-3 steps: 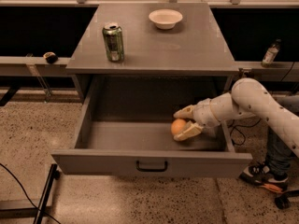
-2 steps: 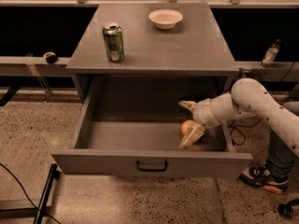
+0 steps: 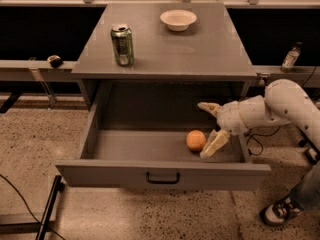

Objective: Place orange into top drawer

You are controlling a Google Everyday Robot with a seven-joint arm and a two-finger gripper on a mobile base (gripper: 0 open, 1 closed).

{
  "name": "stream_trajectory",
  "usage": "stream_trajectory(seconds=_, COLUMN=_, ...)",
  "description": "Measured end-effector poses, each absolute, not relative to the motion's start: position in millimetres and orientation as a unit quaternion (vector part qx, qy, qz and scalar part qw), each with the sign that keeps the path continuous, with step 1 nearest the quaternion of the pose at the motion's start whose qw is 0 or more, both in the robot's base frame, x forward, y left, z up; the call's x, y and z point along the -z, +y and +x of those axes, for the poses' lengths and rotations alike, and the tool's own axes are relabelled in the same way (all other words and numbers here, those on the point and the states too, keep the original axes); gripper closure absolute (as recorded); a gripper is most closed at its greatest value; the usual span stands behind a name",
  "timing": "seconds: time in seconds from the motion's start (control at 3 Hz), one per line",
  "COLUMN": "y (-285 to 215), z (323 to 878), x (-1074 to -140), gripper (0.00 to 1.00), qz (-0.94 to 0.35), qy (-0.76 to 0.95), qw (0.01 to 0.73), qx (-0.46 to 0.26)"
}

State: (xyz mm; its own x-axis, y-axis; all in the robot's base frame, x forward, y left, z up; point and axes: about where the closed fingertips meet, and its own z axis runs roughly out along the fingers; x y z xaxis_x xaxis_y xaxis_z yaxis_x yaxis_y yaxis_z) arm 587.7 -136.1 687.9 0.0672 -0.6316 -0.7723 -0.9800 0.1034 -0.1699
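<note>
The orange [image 3: 196,140] lies on the floor of the open top drawer [image 3: 125,145], toward its right side. The drawer's grey front panel has a dark pull handle [image 3: 162,177] at its centre. My gripper [image 3: 211,126] hangs over the drawer's right end, just right of the orange. Its fingers are spread wide: one fingertip [image 3: 206,106] points up and left, the other [image 3: 212,147] sits beside the orange. The gripper holds nothing. The white arm reaches in from the right.
On the grey cabinet top [image 3: 210,49] stand a green can [image 3: 122,45] and a shallow white bowl [image 3: 178,19]. A small bottle [image 3: 290,58] stands on the rail at the right. A person's shoe [image 3: 280,211] is at the lower right.
The gripper let go of the orange and opened. The orange now rests free on the drawer floor, slightly left of the fingers.
</note>
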Motion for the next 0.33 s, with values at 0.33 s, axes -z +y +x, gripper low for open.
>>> stream_trajectory(seconds=0.33, y=-163.6, z=571.8, x=-724.0, gripper=0.0, qz=-0.613, qy=0.641, qw=0.4, qx=-0.231)
